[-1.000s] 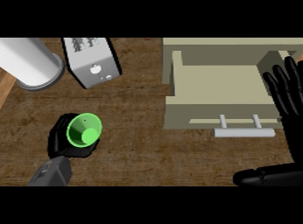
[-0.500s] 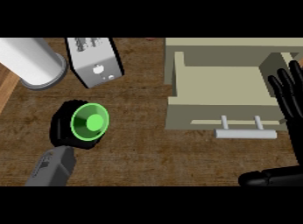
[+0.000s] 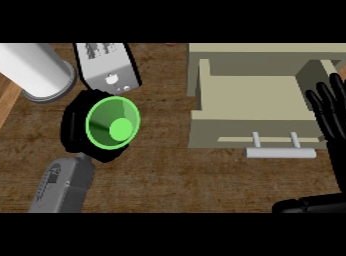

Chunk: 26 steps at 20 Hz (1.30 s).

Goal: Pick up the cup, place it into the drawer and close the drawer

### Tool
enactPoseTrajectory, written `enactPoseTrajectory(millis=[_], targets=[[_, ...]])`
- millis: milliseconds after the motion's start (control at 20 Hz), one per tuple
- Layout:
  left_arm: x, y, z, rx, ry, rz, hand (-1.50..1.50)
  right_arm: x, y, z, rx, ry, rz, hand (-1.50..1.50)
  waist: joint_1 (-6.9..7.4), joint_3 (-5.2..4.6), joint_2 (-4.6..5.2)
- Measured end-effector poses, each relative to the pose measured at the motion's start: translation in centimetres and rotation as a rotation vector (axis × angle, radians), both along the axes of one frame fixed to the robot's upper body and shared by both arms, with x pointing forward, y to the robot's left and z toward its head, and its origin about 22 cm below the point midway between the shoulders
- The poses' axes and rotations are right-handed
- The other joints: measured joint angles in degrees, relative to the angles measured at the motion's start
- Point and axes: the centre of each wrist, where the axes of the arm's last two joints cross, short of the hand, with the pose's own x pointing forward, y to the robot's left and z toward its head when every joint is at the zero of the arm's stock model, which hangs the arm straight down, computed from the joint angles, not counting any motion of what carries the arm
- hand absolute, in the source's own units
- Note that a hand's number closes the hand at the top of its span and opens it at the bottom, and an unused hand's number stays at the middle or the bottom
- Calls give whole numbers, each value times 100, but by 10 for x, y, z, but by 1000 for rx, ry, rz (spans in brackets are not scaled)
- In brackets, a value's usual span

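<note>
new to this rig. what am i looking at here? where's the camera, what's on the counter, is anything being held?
There is one view, from the robot's head, looking steeply down at a wooden counter. The forearms come in from the lower edge.

The left hand is black, on a grey forearm, and is curled round a green cup whose open mouth faces the camera. So the cup is held.

The right hand shows at the right edge, open with its fingers up, resting beside the drawer.

The beige box is an open drawer, with a pale bar handle on its front. Nothing is visible inside it.

Also on the counter: a large white cylinder at the upper left, and beside it a grey box-shaped object that I cannot identify.
</note>
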Motion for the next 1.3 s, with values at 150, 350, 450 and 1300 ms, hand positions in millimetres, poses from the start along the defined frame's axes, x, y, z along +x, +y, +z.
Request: enactPoseTrajectory(millis=[150, 350, 450, 1300], targets=[[7, -17, 28, -2, -4, -8, 150, 0, -4, 5, -2, -6, -4, -150, -28, -2, 9], [22, -36, 66, 18, -20, -18, 150, 9, -3, 1, -7, -9, -3, -150, -46, -3, 21], [24, -48, 82, 28, -31, -14, 150, 11, -5, 0, -9, -7, -1, -150, -53, -5, 22], [75, -133, 174, 156, -7, -21, 150, 13, -7, -6, -15, -7, -1, -150, -131, -4, 41]])
